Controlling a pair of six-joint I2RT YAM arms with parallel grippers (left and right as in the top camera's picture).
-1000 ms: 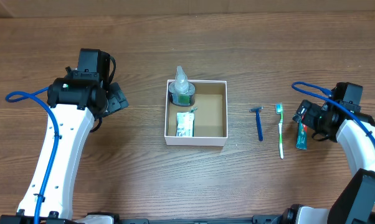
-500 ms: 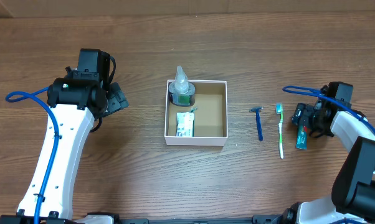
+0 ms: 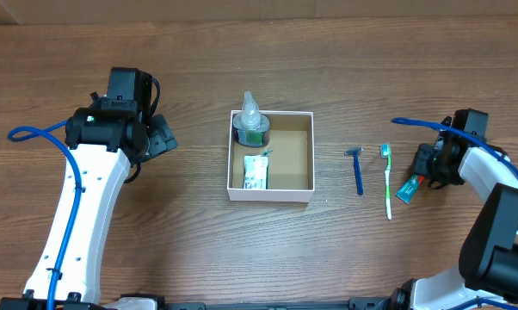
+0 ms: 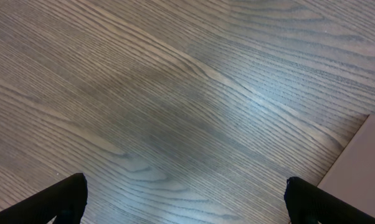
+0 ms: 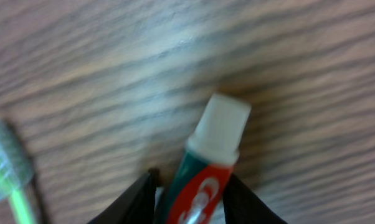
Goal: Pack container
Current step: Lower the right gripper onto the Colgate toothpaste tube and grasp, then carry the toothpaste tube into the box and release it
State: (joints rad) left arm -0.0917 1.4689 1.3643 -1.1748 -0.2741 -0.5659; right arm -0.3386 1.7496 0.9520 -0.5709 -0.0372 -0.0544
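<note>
A wood-grain desk (image 3: pixel 259 258) carries a blue razor (image 3: pixel 358 170) right of centre, head toward the far edge. Just beside it, nearer the right edge, lies a green-and-white toothbrush (image 3: pixel 387 181), bristles likewise far. A teal-and-red toothpaste tube (image 3: pixel 405 189) with a white cap sits diagonally beyond that. Near centre stand a bagged green bottle (image 3: pixel 251 120) and a flat sachet (image 3: pixel 255 172)

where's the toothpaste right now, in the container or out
Out. The toothpaste is between the right gripper's open fingers, on the far side of the toothbrush, well apart from the container.
</note>
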